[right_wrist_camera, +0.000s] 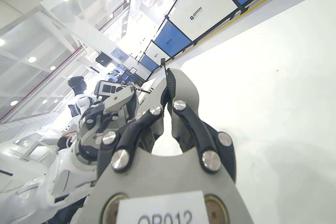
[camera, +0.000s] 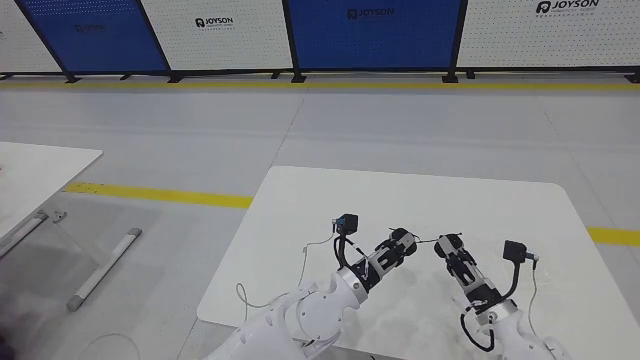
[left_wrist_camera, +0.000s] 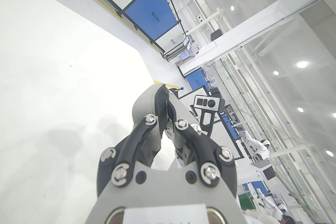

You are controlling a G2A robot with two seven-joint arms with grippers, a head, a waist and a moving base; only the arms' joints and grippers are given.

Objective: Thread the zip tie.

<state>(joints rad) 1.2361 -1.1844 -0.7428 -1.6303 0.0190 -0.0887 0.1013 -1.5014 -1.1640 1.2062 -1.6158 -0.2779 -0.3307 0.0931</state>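
Two arms meet over the near half of the white table (camera: 320,215). Left gripper (camera: 403,242) is clenched on one end of the zip tie (camera: 425,241), and right gripper (camera: 447,247) is clenched on the other. The grippers sit tip to tip, near each other, with the tie a thin dark strip bridging the gap. In the right wrist view a short black tie end (right_wrist_camera: 162,62) pokes out past the closed fingertips. The tie is off the tabletop.

White table (camera: 420,185), rounded corners. 2nd white table (camera: 40,165) well apart, at the left. Grey floor (camera: 300,120) with yellow line (camera: 160,195). Behind: blue panel (camera: 375,10), white pegboard panel (camera: 215,15).
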